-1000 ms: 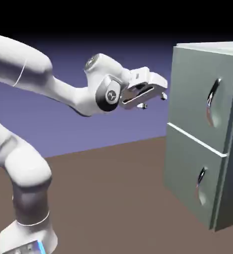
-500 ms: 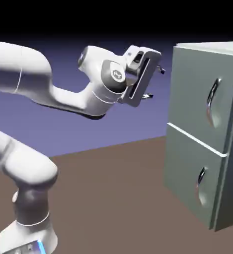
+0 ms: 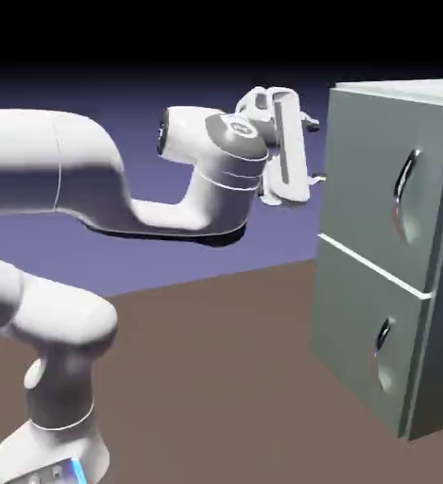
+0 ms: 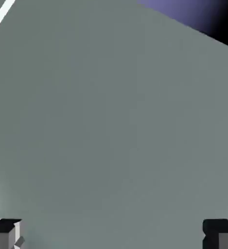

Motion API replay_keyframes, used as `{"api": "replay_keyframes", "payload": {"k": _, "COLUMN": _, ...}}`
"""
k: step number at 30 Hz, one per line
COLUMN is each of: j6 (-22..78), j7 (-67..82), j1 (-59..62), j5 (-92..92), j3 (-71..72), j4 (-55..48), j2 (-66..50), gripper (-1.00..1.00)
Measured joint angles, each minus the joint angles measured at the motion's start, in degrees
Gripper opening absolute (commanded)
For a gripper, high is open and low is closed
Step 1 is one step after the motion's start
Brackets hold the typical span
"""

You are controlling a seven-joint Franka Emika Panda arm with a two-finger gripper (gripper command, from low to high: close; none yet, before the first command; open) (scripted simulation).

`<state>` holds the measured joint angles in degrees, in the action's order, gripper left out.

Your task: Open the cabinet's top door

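Two stacked doors shut on cabinet (image 3: 385, 255), pincer (image 3: 315, 148) spread wide, close beside it

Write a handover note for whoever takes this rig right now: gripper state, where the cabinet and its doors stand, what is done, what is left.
Gripper: open, empty, fingers spread wide, facing the cabinet's front just short of it; whether it touches cannot be told.
Cabinet: upright on the table at the exterior view's right. Hand view shows its flat grey front and the white strip between the doors, no handle.
Top door: shut, flush; its long curved handle is on the front face, untouched. Lower door also shut.
Done: approach only.
Left: move across the front, grip the top handle, pull the door open.
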<state>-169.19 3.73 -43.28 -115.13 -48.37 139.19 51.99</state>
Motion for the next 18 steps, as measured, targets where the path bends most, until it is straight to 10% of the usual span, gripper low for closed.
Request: {"api": "replay_keyframes", "payload": {"k": 18, "j6": 1.9, "j7": 18.0, "j1": -16.6, "j5": -44.9, "j3": -18.8, "j4": -8.5, "j2": 7.5, "gripper": 1.0}}
